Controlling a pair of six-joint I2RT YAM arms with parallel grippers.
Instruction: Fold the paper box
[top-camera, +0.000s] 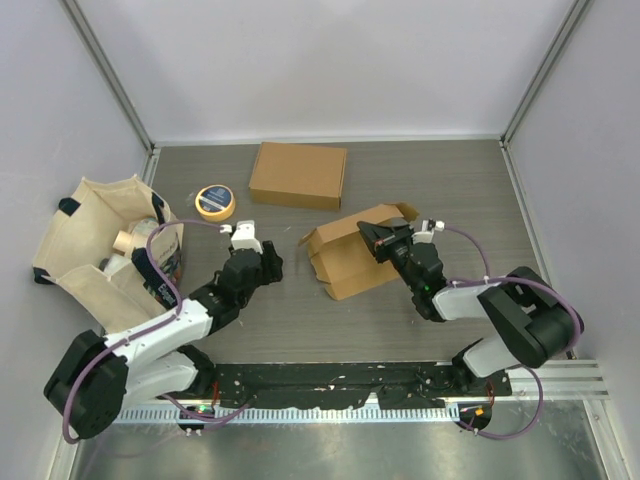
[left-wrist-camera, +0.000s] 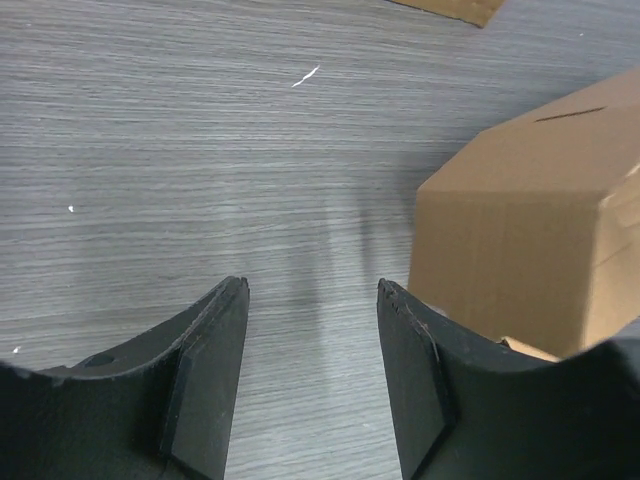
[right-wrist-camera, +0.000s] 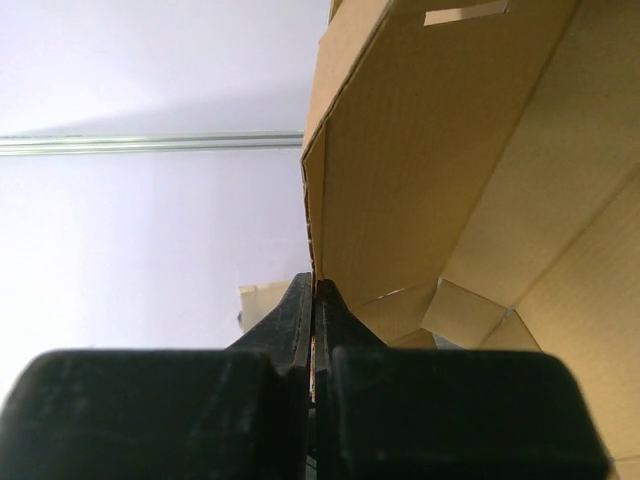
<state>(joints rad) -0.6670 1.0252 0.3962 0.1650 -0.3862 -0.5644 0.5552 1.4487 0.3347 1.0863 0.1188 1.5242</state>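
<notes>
Currently paper box (top-camera: 350, 258) at centre of table (top-camera: 450, 180), long axis roughly left-right. Right gripper (right-wrist-camera: 314, 290) clamped on its wall edge. Left gripper (left-wrist-camera: 312, 300) parted, empty; box just right of its jaws, not touching.

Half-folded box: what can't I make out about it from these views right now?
- Top view: the right hand covers the wall of the half-folded box that it pinches; flaps beneath are hidden.
- Left wrist: the box is cut off by the right edge; its open side is unseen.
- Right wrist: the pinched edge vanishes between the fingers; grip depth is unclear.
</notes>
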